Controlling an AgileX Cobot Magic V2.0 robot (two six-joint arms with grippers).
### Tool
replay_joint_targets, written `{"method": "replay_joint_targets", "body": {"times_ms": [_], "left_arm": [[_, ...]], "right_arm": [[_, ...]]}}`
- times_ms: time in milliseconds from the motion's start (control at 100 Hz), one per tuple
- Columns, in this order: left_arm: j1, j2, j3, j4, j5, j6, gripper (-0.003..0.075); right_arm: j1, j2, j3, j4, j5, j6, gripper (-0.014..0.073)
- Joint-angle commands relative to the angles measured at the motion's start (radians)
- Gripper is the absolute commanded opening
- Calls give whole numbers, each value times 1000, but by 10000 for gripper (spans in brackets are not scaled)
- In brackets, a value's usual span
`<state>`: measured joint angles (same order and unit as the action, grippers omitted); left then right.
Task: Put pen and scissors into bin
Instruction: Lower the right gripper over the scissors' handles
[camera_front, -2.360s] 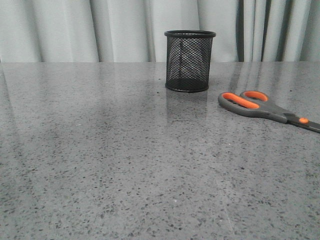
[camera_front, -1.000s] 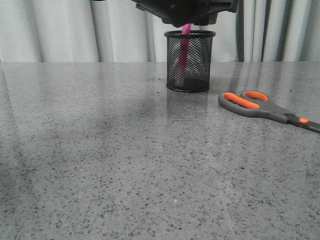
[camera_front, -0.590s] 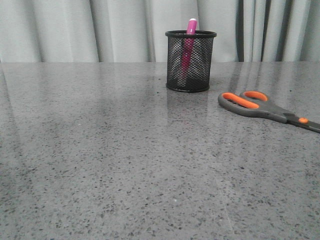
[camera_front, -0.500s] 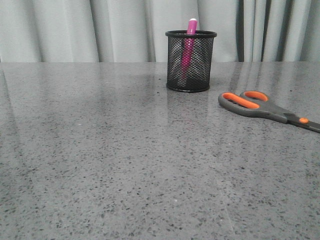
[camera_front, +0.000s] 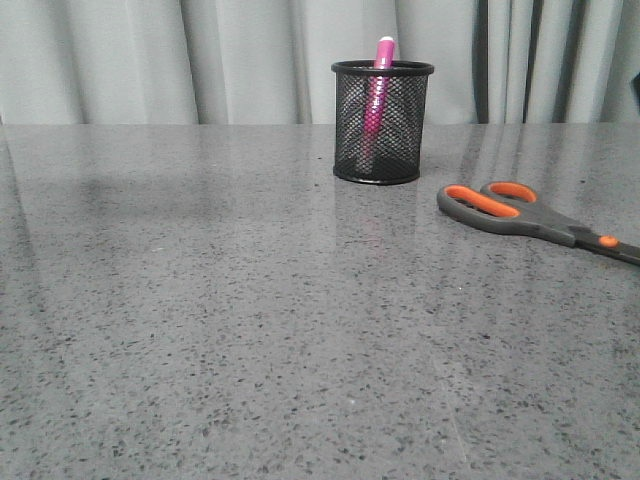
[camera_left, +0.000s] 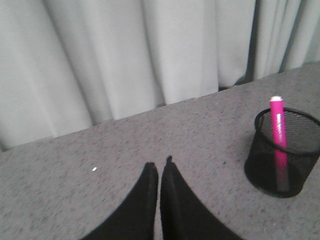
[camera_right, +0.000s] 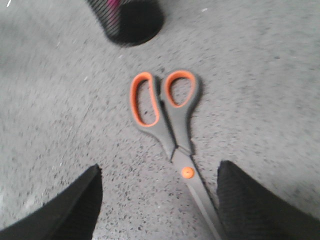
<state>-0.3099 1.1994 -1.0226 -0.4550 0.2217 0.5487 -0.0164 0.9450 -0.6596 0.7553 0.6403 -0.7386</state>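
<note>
The front view sits low, almost level with the speckled grey stone bench (camera_front: 250, 330), and faces forward across it toward pale curtains (camera_front: 150, 60), taking in the black wire-mesh cylindrical cup (camera_front: 380, 125) at the far side. The left wrist view looks obliquely down past its closed dark end effector (camera_left: 159, 172) from farther off, showing the same cup (camera_left: 280, 170) and curtains (camera_left: 125, 60). The right wrist view looks steeply down from close above the grey-handled, orange-lined scissors (camera_right: 167, 112), which the front view also shows (camera_front: 520, 215); the cup's base (camera_right: 130, 20) sits at its edge.
</note>
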Motion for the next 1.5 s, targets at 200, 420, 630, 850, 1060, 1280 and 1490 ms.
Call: {"method": "replay_joint_targets", "body": {"times_ms": [200, 420, 630, 850, 1060, 1280, 1490], "left_arm": [[93, -297, 269, -15, -130, 0, -19], [97, -388, 344, -15, -130, 0, -19], [97, -389, 347, -17, -128, 0, -19], [97, -389, 347, -22, -128, 0, -19], [97, -389, 347, -23, -128, 0, -19], [97, -389, 347, -23, -128, 0, -19], [97, -389, 347, -23, -128, 0, -19]], "right_arm": [[138, 181, -194, -132, 53, -84, 443], [195, 312, -365, -430, 190, 193, 442], [255, 435, -466, -558, 279, 291, 442], [271, 528, -494, -618, 287, 291, 442], [271, 565, -494, -637, 255, 291, 442], [271, 593, -494, -637, 228, 291, 442], [271, 595, -494, -637, 213, 291, 393]]}}
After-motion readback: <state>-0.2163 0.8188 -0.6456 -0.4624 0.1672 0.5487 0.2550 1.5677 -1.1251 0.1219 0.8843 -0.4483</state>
